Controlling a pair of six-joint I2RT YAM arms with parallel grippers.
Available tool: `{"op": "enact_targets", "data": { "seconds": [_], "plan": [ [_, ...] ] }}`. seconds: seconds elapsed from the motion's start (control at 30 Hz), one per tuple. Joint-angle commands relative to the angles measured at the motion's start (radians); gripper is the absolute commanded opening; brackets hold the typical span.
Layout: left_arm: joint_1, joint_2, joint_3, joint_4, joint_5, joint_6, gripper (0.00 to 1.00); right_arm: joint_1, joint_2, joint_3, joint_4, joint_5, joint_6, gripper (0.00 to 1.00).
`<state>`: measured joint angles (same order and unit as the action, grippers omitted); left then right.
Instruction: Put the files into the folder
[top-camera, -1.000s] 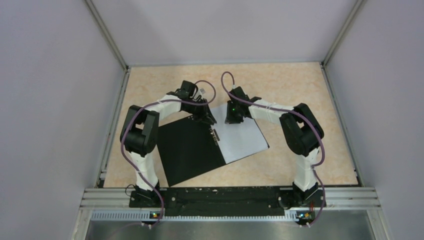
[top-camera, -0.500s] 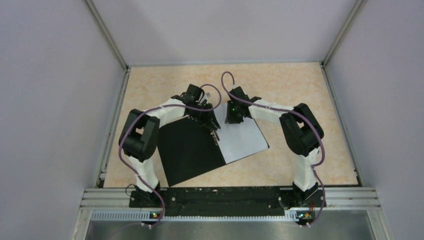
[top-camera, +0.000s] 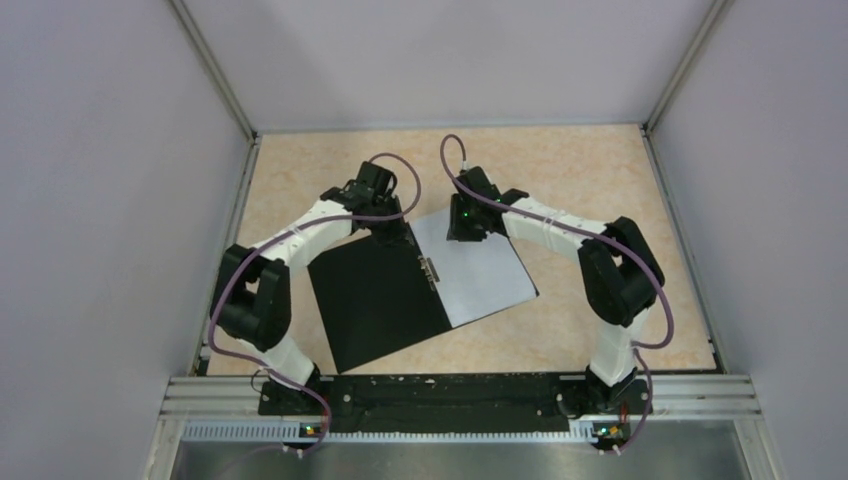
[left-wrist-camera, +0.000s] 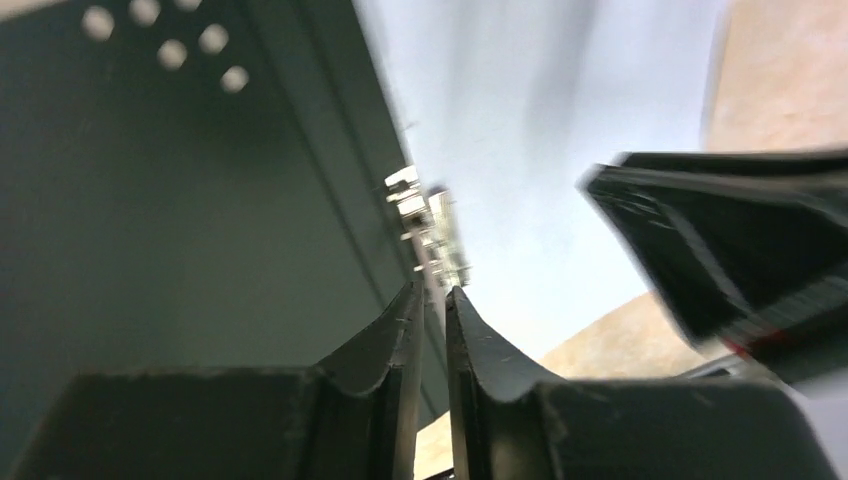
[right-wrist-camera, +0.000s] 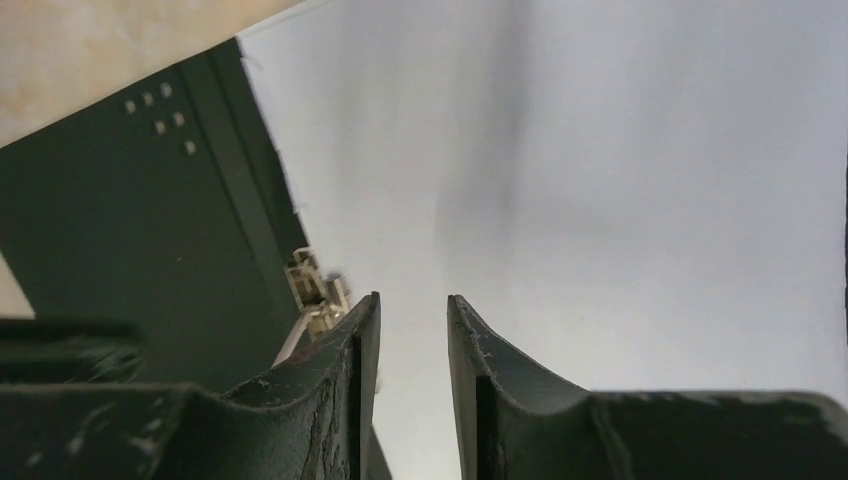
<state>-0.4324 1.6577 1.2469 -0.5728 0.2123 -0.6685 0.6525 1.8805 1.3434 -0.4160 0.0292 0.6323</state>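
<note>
Compared with a second ago, our left gripper (left-wrist-camera: 432, 300) is sitting farther back from the metal clip (top-camera: 430, 270), up at the far edge of the black cover. The left arm (top-camera: 300, 235) is bowing its elbow out toward the left wall. The right arm (top-camera: 560, 232) is also carrying its elbow a little farther out to the right, while folder and files are lying just where they were.

Our left jaws are standing only a thin slit apart, and we are not seeing anything caught between them. Past their tips the wrist view is showing the clip, blurred, running along the spine. The dark inner cover with its punched holes (left-wrist-camera: 172, 45) is lying on one side and white paper on the other.

Our right gripper (right-wrist-camera: 412, 305) is holding its jaws plainly apart, with bare white paper showing through the gap. It is hovering over the far edge of the files (top-camera: 485, 275), close to the spine.

We are seeing the folder (top-camera: 375, 300) lying open and flat on the table (top-camera: 600, 180), turned at an angle, its black inside facing up. The files are resting squarely on its right half, their inner edge running right up against the clip. Both grippers are hanging near each other at the folder's far end, one on each side of the spine
</note>
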Motion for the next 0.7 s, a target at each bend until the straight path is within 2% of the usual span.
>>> {"op": "enact_targets", "data": {
  "seconds": [0.0,0.1,0.3,0.67],
  "plan": [
    [0.003,-0.005,-0.091,0.024,-0.053,-0.046,0.16,0.04,-0.108,-0.007,-0.007,0.036,-0.015,0.31],
    [0.003,0.018,-0.111,0.04,-0.044,-0.046,0.1,0.039,-0.141,-0.037,0.005,0.046,-0.005,0.32],
    [-0.009,0.123,-0.08,0.068,0.006,-0.015,0.07,0.04,-0.177,-0.068,0.011,0.045,0.006,0.32],
    [-0.026,0.315,0.133,0.033,0.07,0.04,0.05,0.04,-0.231,-0.126,0.02,0.054,0.024,0.31]
  ]
}}
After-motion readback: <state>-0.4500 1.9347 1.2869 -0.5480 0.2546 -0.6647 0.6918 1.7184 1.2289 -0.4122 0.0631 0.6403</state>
